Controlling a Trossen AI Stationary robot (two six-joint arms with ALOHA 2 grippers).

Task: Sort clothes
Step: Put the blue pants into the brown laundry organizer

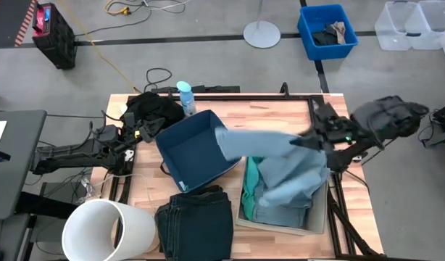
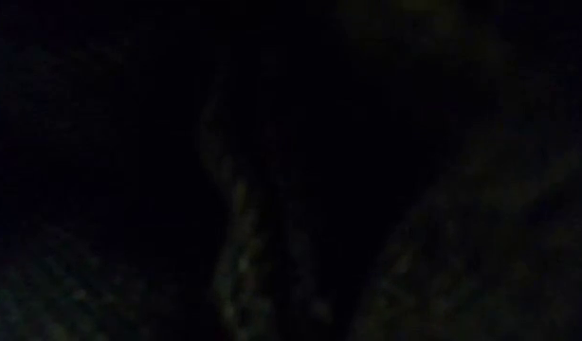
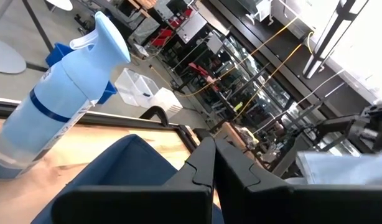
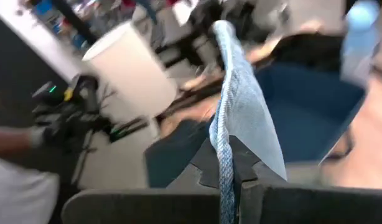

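My right gripper [image 1: 312, 142] is shut on the pale blue denim jeans [image 1: 280, 163] above the table's right half. The turquoise top [image 1: 252, 172] lies in a beige tray [image 1: 320, 217] under them. The dark navy jeans [image 1: 195, 221] lie folded at the near edge. The black garment [image 1: 154, 109] lies heaped at the far left. My left gripper [image 1: 139, 133] is shut and empty beside it, pointing toward the navy fabric bin [image 1: 193, 148]; its joined fingertips show in the left wrist view [image 3: 214, 163]. The low view is dark. My right gripper pinches a seamed edge of the pale blue jeans [image 4: 226, 146] between its two fingers, coming from the table's right side. The cloth is raised at the fingers. One end swings in the air toward the navy bin's right rim [image 1: 224, 136]; the rest hangs into the beige tray [image 1: 284, 196].
A pale blue spray bottle [image 1: 185, 98] stands at the far edge behind the navy bin. A white cylindrical bin [image 1: 106, 228] lies at the near left corner. A bright blue crate [image 1: 326, 30] sits on the floor beyond the table.
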